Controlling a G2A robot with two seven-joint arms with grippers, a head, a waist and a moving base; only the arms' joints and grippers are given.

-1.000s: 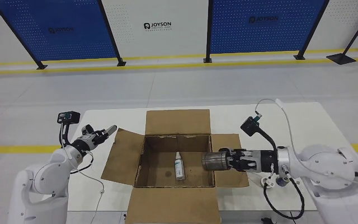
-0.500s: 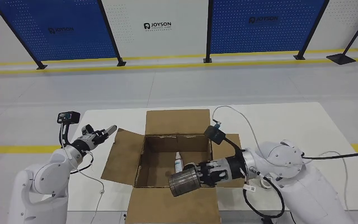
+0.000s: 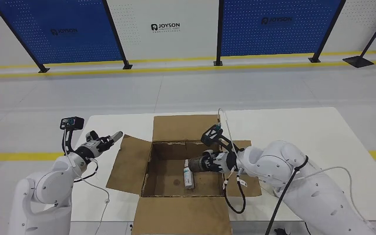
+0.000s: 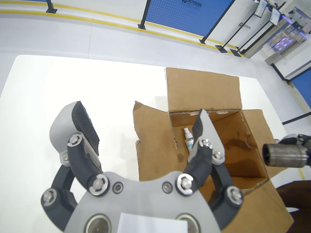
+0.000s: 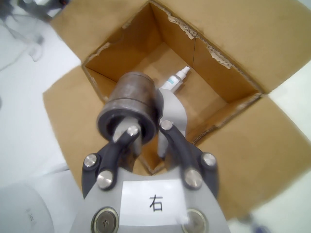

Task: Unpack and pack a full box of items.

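Background is grey floor with yellow lines (image 3: 176, 64) and blue perforated partition panels (image 3: 59, 26); work surface is a white table (image 3: 305, 126). Cardboard box (image 3: 187, 126) sits mid-table with all four flaps folded out and torn corrugation along the inner rim. Only loose item inside is a white spray bottle (image 3: 188, 175) with a teal label band. It lies flat on the box floor, roughly central, with the nozzle end toward the far wall. Right gripper (image 5: 155, 105) is clamped on a dark steel cylinder (image 5: 133, 98), a hollow sleeve. One finger is down the bore and the other is on the outer wall, so the grip is on the sleeve wall. The sleeve is held roughly level over the box opening, coming in from the right-hand side. In the top view its free end overlaps the bottle's nozzle end. The right wrist view shows it above the box interior, not resting on the floor. Left gripper (image 4: 139, 112) is spread wide with nothing between the pads. It is parked over bare table left of the box's left flap, well apart from the bottle and the sleeve.
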